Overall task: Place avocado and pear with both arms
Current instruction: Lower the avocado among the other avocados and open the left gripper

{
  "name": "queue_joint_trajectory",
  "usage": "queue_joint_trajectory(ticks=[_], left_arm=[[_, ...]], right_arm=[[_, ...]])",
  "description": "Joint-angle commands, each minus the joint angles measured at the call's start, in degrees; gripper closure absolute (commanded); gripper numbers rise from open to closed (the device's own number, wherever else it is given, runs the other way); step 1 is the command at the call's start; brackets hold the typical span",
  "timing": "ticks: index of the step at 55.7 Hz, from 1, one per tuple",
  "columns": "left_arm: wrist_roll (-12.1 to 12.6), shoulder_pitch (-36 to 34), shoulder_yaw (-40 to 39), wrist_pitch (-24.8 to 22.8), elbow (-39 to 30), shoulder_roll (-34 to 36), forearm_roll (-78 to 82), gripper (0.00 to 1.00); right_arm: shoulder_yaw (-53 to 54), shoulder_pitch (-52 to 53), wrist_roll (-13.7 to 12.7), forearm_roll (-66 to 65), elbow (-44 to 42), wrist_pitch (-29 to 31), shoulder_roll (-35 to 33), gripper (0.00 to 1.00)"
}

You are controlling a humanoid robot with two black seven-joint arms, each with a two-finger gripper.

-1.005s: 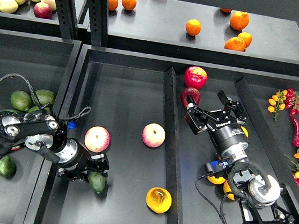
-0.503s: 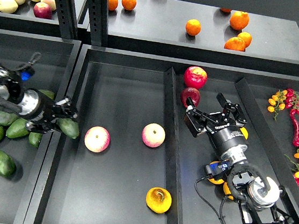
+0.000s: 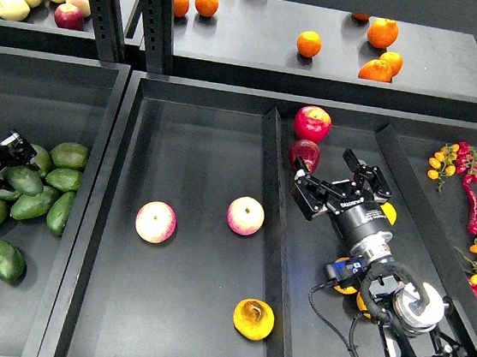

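Note:
The dark green avocado lies among lighter avocados in the left bin, between the fingers of my left gripper, which reaches in from the left edge and looks closed on it. The yellow-orange pear with a brown patch lies alone at the front of the middle tray. My right gripper is open and empty in the right tray, just right of a dark red apple, well away from the pear.
Two pink-yellow apples lie in the middle tray. A red apple sits at the back. Oranges are on the rear shelf; peppers and small tomatoes lie far right. A divider separates the trays.
My left gripper has carried the avocado from the front of the middle tray leftwards into the left bin among the other avocados. The right gripper has barely moved.

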Motion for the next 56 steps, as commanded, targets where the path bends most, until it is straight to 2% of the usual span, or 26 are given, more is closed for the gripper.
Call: queue_joint_trajectory(ticks=[1,16,24,37,56], left_arm=[[0.0,0.76,-0.1,0.0,1.4,-1.97,0.1,0.63],[0.0,2.08,-0.8,0.0,3.77,-4.79,0.28,0.57],[0.0,3.57,-1.33,0.0,4.47,-5.31,0.45,0.49],[0.0,6.12,-3.18,0.0,5.0,-5.93,0.45,0.42],[0.0,6.3,-3.44,0.0,4.92,-5.93,0.45,0.27]], right_arm=[[0.0,-0.28,0.0,0.09,0.06,0.0,0.0,0.0],[-0.09,-0.72,0.0,0.0,0.15,0.0,0.0,0.0],[0.0,-0.99,0.0,0.0,0.15,0.09,0.0,0.0],[0.0,-1.07,0.0,0.0,0.15,0.44,0.0,0.0],[0.0,-1.16,0.0,0.0,0.15,0.44,0.0,0.0]])
